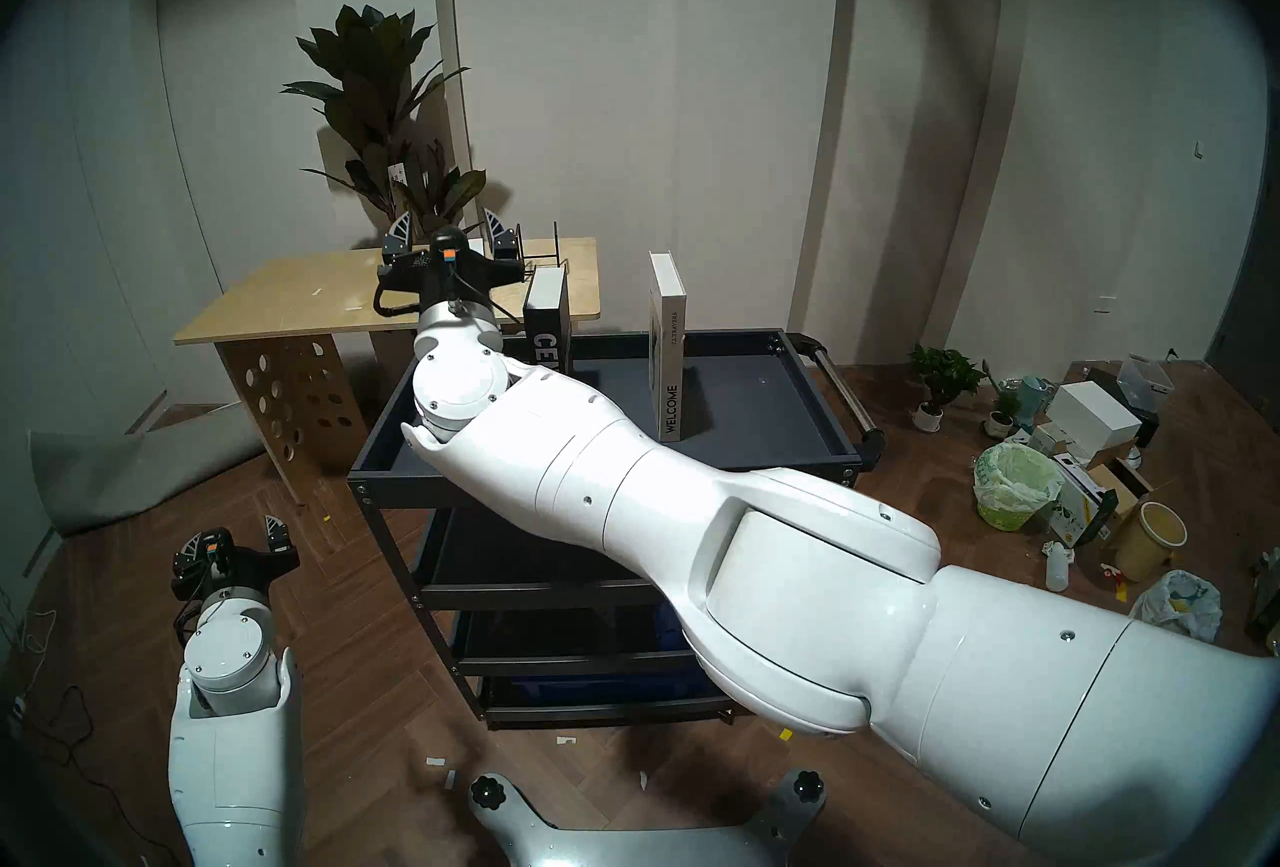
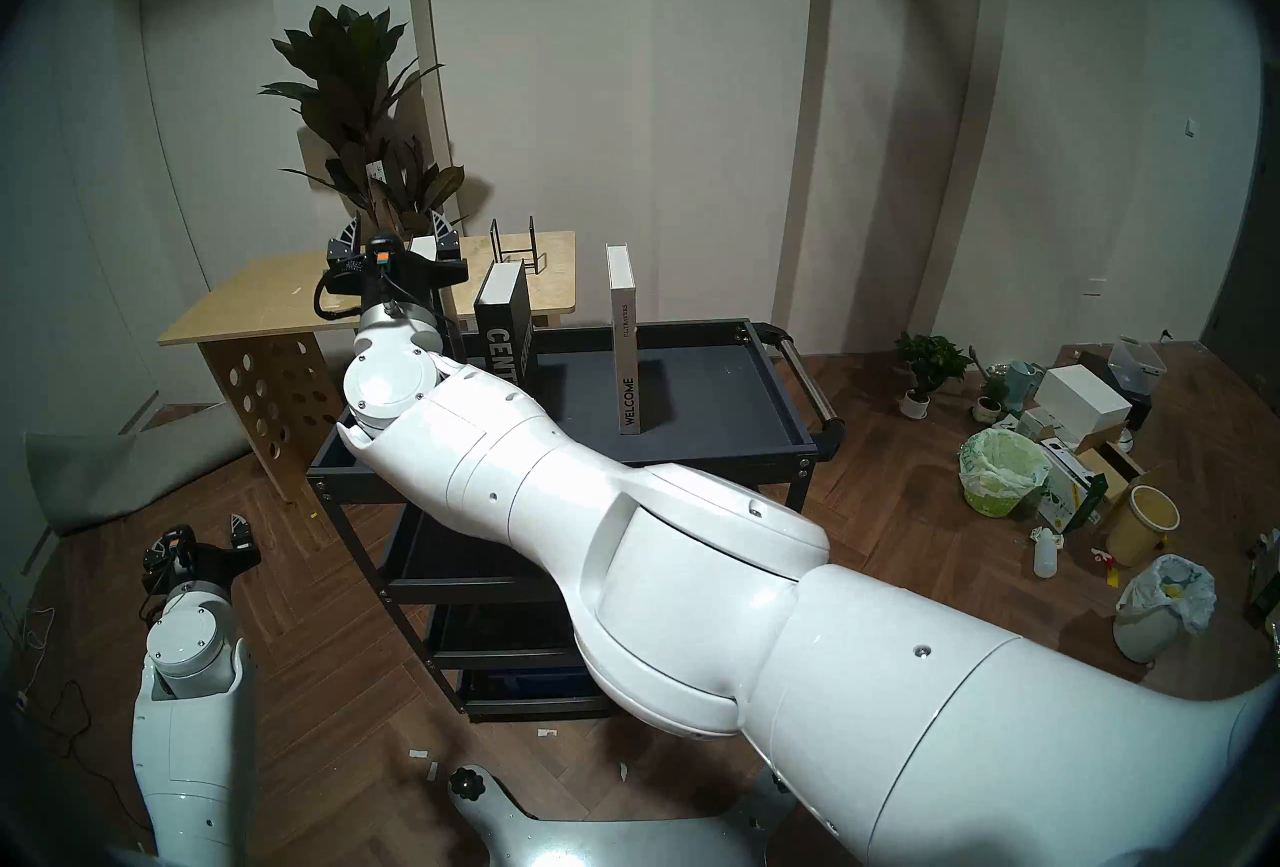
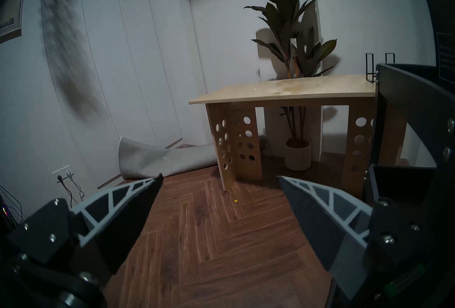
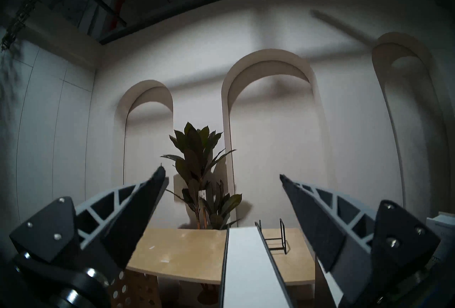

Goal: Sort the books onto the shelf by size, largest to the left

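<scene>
Wide open at the right gripper (image 4: 221, 177), with nothing pinched. Straddling the white page edge of a black-covered book (image 4: 246, 270) standing upright below, with clear gaps on both sides in the right wrist view; nearer the right-hand finger (image 4: 317, 221) there than the left-hand one. No contact visible.

Equally wide open at the left gripper (image 3: 220, 179), and empty. Hanging low beside the cart, above bare wood floor (image 3: 209, 238), well apart from every book.

On the dark grey top tray (image 1: 762, 422): upright CENTURY book (image 1: 547, 325) left of the middle, upright WELCOME book (image 1: 668, 346) near the middle, the 2 well apart.

Hidden or unclear: lower half of the CENTURY spine and much of the tray's left part behind the right arm (image 1: 623, 478). Base of the black-covered book out of sight in both head views, so exact footing impossible to tell. Title unreadable anywhere.

From both of the head's eyes, a sliver of that book's white top between the fingers (image 2: 421, 245). From the left wrist only, a dark cover with faint small print at the right edge (image 3: 446, 54), rising above the cart rim. Behind, on the plywood table (image 1: 291, 297), a wire stand (image 1: 547, 252).
</scene>
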You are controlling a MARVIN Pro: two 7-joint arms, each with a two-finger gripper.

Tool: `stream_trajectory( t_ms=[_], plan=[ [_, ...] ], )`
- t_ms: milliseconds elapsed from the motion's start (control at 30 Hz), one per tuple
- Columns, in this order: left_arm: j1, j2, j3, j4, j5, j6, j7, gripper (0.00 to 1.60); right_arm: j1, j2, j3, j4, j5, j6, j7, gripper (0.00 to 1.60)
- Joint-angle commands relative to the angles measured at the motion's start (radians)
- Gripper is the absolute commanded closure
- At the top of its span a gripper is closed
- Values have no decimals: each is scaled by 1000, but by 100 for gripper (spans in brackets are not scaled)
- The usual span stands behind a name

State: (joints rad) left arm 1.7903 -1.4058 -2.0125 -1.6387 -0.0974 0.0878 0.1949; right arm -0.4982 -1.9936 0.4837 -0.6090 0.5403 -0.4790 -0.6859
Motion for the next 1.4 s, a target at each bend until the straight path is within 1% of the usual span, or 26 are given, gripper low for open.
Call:
stream_trajectory(
  t_ms=[0,33,67,133,167,200,267,333,367,400,433,500,533,567,667,700,733,867,967,1033,1100,1133,1167,1233,1267,1367],
  plan=[
    [-27,9,15,-72,3,-36,-10,0,98,-14,20,-17,-28,-52,-49,0],
    [-27,16,23,-100,13,-51,-12,0,128,-14,36,-7,-47,-52,-74,0],
    [-29,21,27,-114,21,-57,-11,0,121,-14,58,-23,-59,-55,-83,0],
    [-31,29,34,-145,35,-68,-10,0,149,22,70,-23,-84,-36,-101,0],
    [-38,32,37,-148,39,-71,-10,0,146,37,88,-36,-89,-36,-105,0],
    [-37,32,42,-174,44,-75,-10,0,168,55,100,-34,-92,-22,-114,0],
    [-48,37,49,-186,51,-83,-11,0,175,88,120,-45,-115,-12,-123,0],
    [-58,40,58,-208,52,-86,-17,0,190,116,147,-45,-121,-3,-132,0],
    [-58,40,58,-208,52,-86,-17,0,190,116,147,-45,-121,-3,-132,0],
    [-62,42,68,-233,55,-89,-22,0,208,135,171,-32,-132,7,-146,0],
    [-62,42,68,-233,55,-89,-22,0,208,135,171,-32,-132,7,-146,0],
    [-62,43,85,-278,61,-89,-31,0,242,178,199,-12,-143,34,-162,0],
    [-62,43,85,-278,61,-89,-31,0,242,178,199,-12,-143,34,-162,0],
    [-64,44,98,-306,65,-89,-37,0,262,204,219,10,-146,65,-178,0],
    [-69,48,120,-343,74,-90,-47,0,289,237,246,49,-152,86,-195,0],
    [-69,48,120,-343,74,-90,-47,0,289,237,246,49,-152,86,-195,0],
    [-73,51,135,-370,80,-89,-53,0,297,265,267,75,-155,106,-206,0],
    [-86,57,159,-414,89,-89,-63,0,308,304,302,136,-161,139,-230,0],
    [-93,60,179,-459,95,-88,-72,0,314,347,324,184,-166,166,-245,0],
    [-98,62,186,-465,96,-90,-76,0,314,352,332,205,-167,175,-250,0],
    [-100,63,204,-503,99,-87,-84,0,313,393,340,235,-170,194,-256,0],
    [-104,63,223,-522,98,-85,-93,0,312,405,348,270,-174,211,-260,0],
    [-104,63,223,-522,98,-85,-93,0,312,405,348,270,-174,211,-260,0],
    [-106,62,257,-563,97,-80,-109,0,309,443,353,315,-181,236,-262,0],
    [-106,62,257,-563,97,-80,-109,0,309,443,353,315,-181,236,-262,0],
    [-111,61,308,-616,92,-73,-131,0,307,491,355,370,-187,267,-261,0]
  ],
)
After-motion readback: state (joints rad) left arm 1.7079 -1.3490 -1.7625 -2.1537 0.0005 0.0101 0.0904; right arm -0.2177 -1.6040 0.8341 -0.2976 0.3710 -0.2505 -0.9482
